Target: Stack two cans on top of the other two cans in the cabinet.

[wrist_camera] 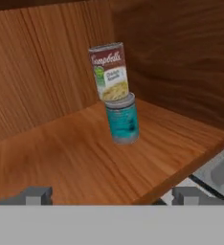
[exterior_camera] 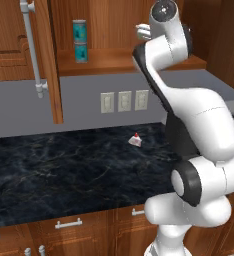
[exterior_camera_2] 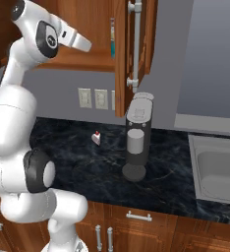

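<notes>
On the plank shelf (wrist_camera: pixel 61 153) of the open cabinet, a cream-green tin with a red band (wrist_camera: pixel 109 72) stands on a teal tin (wrist_camera: pixel 122 119), leaning slightly. Further left on the shelf (exterior_camera: pixel 119 60), a teal tin (exterior_camera: pixel 79 31) stands on another teal tin (exterior_camera: pixel 81 52). My gripper (wrist_camera: pixel 113 195) is open in front of the cream-topped stack, a short way back from it, with nothing between its fingertips (wrist_camera: pixel 37 195). The gripper (exterior_camera: pixel 141 31) sits at shelf height at the right part of the cabinet, also seen as the gripper (exterior_camera_2: pixel 82 44).
The cabinet door (exterior_camera: pixel 51 60) hangs open at the left with its long silver handle (exterior_camera: pixel 31 50). A small white and red object (exterior_camera: pixel 135 140) lies on the dark counter. A dark appliance (exterior_camera_2: pixel 136 142) stands below the door (exterior_camera_2: pixel 124 54), and a sink (exterior_camera_2: pixel 205 172) lies at the right.
</notes>
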Available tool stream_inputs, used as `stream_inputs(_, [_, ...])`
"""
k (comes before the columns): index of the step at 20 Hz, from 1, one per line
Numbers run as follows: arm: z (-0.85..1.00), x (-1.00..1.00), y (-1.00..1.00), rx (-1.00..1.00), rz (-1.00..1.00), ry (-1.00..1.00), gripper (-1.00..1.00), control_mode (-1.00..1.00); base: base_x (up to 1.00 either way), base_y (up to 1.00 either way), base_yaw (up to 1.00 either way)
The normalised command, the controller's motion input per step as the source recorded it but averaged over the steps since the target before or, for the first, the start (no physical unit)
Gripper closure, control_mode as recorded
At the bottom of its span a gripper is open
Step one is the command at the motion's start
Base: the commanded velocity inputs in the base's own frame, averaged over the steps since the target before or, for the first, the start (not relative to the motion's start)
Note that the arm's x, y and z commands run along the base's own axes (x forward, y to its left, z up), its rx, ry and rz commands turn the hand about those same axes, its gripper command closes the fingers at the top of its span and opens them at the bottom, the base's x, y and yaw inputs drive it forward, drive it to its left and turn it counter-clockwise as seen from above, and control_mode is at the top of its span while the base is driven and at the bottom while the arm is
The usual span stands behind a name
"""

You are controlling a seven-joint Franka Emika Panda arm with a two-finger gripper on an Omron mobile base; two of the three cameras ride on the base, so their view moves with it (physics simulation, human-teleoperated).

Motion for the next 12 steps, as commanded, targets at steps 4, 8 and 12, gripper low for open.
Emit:
stream_inputs(4, [-0.12, -0.58, 0.31, 0.0, 0.48, 0.09, -1.0, -1.0, 0.0, 0.0, 0.0])
stream_inputs(8, [-0.28, -0.65, 0.37, 0.0, 0.43, 0.01, -1.0, -1.0, 0.0, 0.0, 0.0])
stream_inputs(12, [-0.28, -0.74, 0.45, 0.0, 0.3, 0.04, -1.0, -1.0, 0.0, 0.0, 0.0])
